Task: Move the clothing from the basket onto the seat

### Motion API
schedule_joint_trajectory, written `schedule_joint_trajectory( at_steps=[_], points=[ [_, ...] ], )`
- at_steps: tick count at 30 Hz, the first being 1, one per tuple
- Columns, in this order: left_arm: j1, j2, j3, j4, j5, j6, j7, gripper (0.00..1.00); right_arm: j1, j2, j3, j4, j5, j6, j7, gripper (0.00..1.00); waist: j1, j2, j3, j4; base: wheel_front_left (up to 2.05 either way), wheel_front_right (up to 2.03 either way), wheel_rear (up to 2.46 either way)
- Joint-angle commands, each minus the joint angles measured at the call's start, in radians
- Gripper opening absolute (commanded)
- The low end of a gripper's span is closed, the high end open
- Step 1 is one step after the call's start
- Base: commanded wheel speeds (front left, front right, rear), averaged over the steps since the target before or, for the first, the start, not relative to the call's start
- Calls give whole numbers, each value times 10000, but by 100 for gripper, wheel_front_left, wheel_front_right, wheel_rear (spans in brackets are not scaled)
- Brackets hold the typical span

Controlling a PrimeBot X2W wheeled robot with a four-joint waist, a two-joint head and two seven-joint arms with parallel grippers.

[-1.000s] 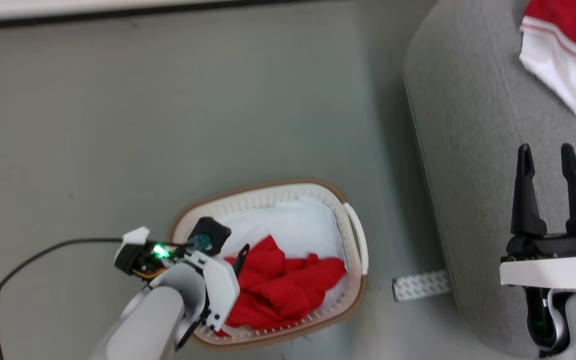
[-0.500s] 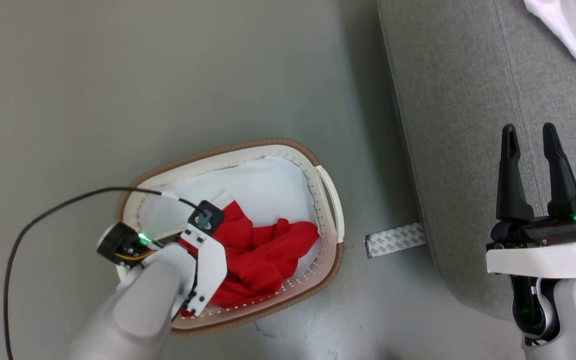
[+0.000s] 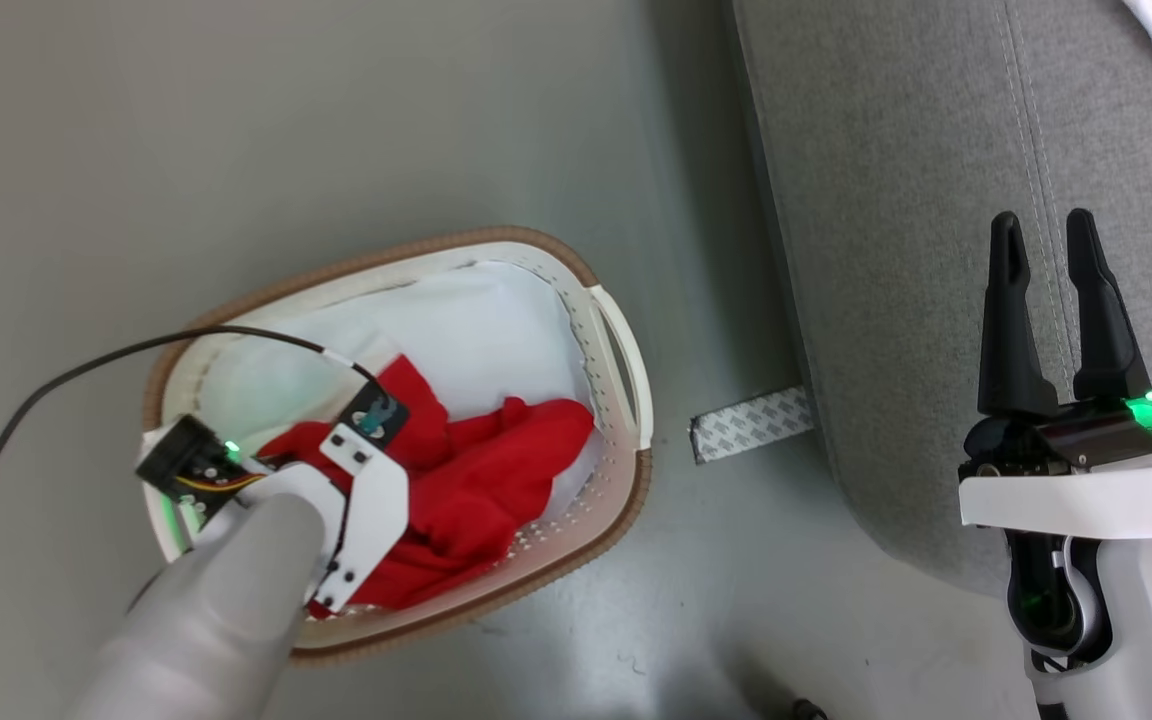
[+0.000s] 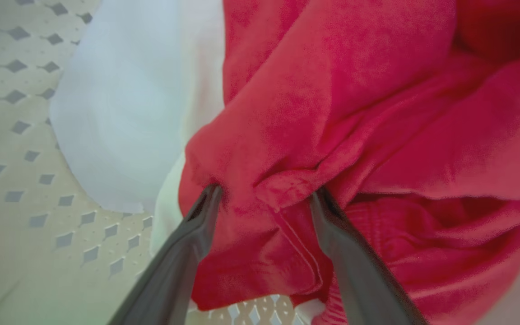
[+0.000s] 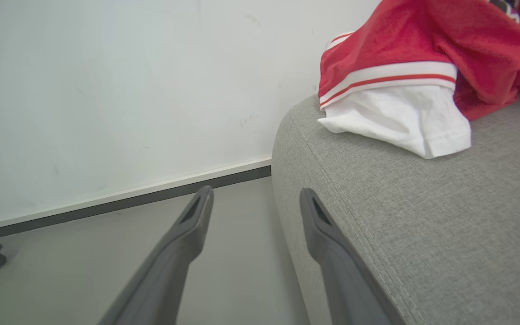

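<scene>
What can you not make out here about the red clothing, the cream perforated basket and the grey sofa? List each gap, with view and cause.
- Left gripper: fingertips sunk into the crumpled red clothing, left wrist view; grip depth unclear.
- Cream perforated plastic basket: floor covered by clothing and smooth white pad, head view.
- Red-and-white striped garment on the light-grey fabric sofa: cut off by frame edges, right wrist and head views.

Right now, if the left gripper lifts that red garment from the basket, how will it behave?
Likely floppy: the red garment lies crumpled in soft folds, so it should drape. Probably light, thin cloth. It might snag the basket rim.
</scene>
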Motion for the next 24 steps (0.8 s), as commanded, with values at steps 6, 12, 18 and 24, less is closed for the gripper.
schedule_joint_trajectory(
  at_steps=[6, 12, 18, 24],
  points=[
    [-216, 454, -44, 169, 3, 81, -16, 73, -199, -13, 83, -162, 371, -22, 6, 100, -1, 0, 738, -416, 0, 0, 0],
    [-296, 359, -40, 70, -150, 187, -438, 0, -225, -15, 10, -91, 329, -22, 6, 100, -1, 0, 778, -395, 0, 0, 0],
    [-101, -217, 39, -9, -570, -16, -1128, 0, -92, -18, -282, 217, 3, -22, 8, 100, -1, 0, -33, 29, 0, 0, 0],
    [343, -834, 377, -166, -1333, -202, -2111, 0, 316, -24, -614, 612, -463, -22, 6, 100, -1, 0, -1507, 639, 0, 0, 0]
  ],
)
